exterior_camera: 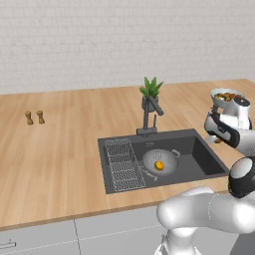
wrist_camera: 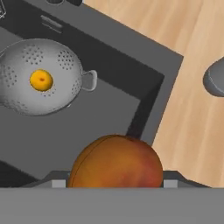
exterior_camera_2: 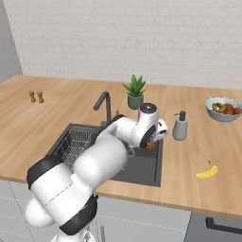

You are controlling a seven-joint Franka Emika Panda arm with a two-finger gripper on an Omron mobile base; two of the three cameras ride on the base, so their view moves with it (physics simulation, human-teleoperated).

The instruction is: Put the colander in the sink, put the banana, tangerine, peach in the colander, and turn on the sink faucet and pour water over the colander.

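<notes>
Hand view: the peach (wrist_camera: 116, 161) is seen large at the bottom, seated between the gripper (wrist_camera: 114, 183) tips, so the gripper is judged to be closed on it, jaws set wide around the round fruit. The peach is held above the right part of the sink (wrist_camera: 109, 65), near its right wall and not yet over the colander (wrist_camera: 37, 76). The colander is seated on the sink floor, and the tangerine (wrist_camera: 41, 80) is already lying in its middle. The banana (exterior_camera_2: 207, 171) is found on the counter (exterior_camera_2: 198, 142) to the right of the sink, well apart from it, untouched.

Handling, as judged: the peach is taken to be light, fairly firm but bruisable, with a smooth rounded skin that could roll between flat pads; a hold across its widest part is preferred, and a low release into the colander is advised so it does not bounce out. The banana is judged light and slightly soft; a grip across its middle, crosswise to the curve, is suggested.

Counts: one colander, one tangerine, one peach in hand, one banana, one sink faucet (exterior_camera: 149, 117). Also noted: one potted plant (exterior_camera_2: 135, 92), one soap dispenser (exterior_camera_2: 180, 126), one fruit bowl (exterior_camera_2: 223, 109), two small shakers (exterior_camera: 35, 117), one wire rack (exterior_camera: 122, 164).
</notes>
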